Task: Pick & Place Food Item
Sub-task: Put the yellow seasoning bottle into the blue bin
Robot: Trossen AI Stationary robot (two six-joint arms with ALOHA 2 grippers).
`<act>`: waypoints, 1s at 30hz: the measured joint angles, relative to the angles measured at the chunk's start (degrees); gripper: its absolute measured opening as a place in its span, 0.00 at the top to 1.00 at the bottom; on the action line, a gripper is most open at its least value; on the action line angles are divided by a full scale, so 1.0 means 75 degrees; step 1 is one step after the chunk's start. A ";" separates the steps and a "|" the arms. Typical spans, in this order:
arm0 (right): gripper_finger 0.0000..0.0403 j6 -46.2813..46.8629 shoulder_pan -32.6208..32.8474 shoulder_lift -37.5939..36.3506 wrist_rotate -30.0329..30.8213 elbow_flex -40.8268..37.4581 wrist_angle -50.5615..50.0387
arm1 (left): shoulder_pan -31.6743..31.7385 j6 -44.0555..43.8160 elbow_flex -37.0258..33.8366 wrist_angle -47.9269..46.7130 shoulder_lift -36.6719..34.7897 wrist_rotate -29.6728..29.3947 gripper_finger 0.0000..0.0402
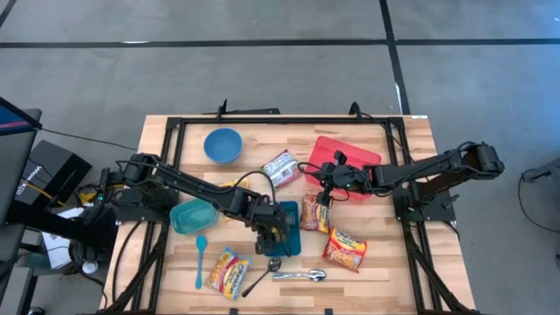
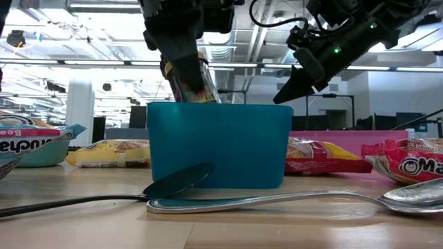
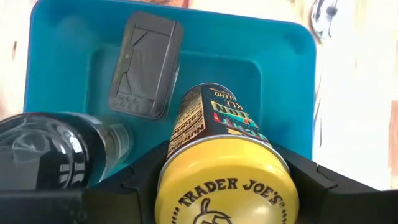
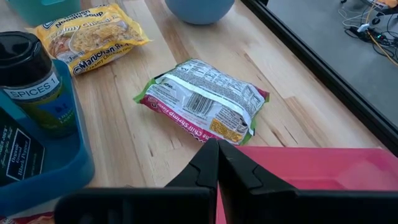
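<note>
The left hand (image 3: 224, 186) grips a Trader Joe's spice jar (image 3: 221, 149) with a yellow lid, its 2 fingers pressed against the jar's sides. The jar hangs tilted over the open teal bin (image 3: 280, 68), which lies directly below the hand on the bench (image 1: 385, 262). Inside the bin, just beyond the jar's far end, a dark grey rectangular pack (image 3: 146, 65) lies flat on the floor. Beside the hand, a dark-capped spice bottle (image 3: 56, 149) rests in the same bin. In the low view the jar (image 2: 190, 79) pokes above the bin's rim, with 2 spoons (image 2: 277, 200) lying in front of the bin.

The right hand (image 4: 214, 158) is pinched fully closed, holding nothing, above the near edge of the red tray (image 4: 323, 165). Just ahead of it lies a green-edged ramen packet (image 4: 202, 99), and farther off a yellow ramen packet (image 4: 90, 34) and a blue bowl (image 4: 199, 9).
</note>
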 joint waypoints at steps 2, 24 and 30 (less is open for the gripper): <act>1.00 0.0000 -0.0001 0.0000 0.0000 0.0000 0.0000 | 0.0026 0.0000 0.0000 0.0026 -0.0002 -0.0005 0.46; 1.00 0.0000 0.0000 0.0000 0.0000 0.0000 -0.0060 | 0.0032 0.0191 0.0009 -0.0417 0.0187 -0.0194 0.44; 1.00 0.0000 -0.0001 0.0000 0.0000 0.0000 -0.0058 | 0.0032 0.0210 0.0009 -0.0413 0.0187 -0.0197 0.43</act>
